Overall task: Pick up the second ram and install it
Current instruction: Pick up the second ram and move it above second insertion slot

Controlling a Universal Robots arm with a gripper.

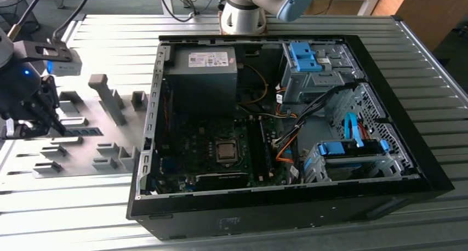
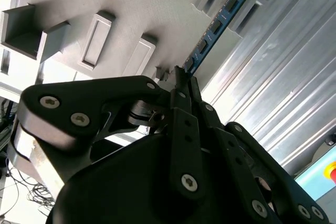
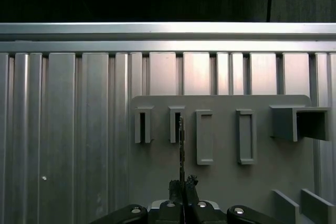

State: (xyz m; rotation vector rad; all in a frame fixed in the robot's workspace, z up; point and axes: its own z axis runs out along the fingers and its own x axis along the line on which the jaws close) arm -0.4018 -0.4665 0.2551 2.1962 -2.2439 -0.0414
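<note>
**A:** Largest first. What carries everything?

**B:** A ribbed silver aluminium worktop (image 1: 409, 64). A big black metal computer case (image 1: 292, 207) lies on it on its side, open face up. It takes up the middle and the exterior view's right.

**A:** Inside the case?

**B:** A grey boxy power supply (image 1: 201, 70) at the far end and a dark circuit board (image 1: 197, 147) with a square silver socket below it. Chunky light-blue plastic drive clips (image 1: 301, 56) sit on the metal bays along the exterior view's right.

**A:** The arm?

**B:** The pale grey robot arm (image 1: 245, 12) has its base behind the case, at the far edge.

**A:** And beside the case?

**B:** A flat grey fixture plate (image 1: 87, 111) with raised grey slotted blocks, lying on the worktop at the exterior view's left, just beside the case wall.

**A:** The pincer?

**B:** The black metal pincer (image 1: 57, 127) is down over that plate. In both wrist views its fingers are drawn together (image 2: 182, 74) (image 3: 182, 182), clamped on the near end of the board.

**A:** Which board?

**B:** The second ram (image 2: 212, 32), a long, thin blue memory board with dark chips. It stands on edge over the plate, outside the case, and shows as a dark strip (image 1: 84, 131) in the exterior view. Its far end runs between two slotted blocks. The first wrist view shows it edge-on, a thin line (image 3: 181, 145). I cannot tell whether it rests in the blocks or is lifted clear of them.
</note>
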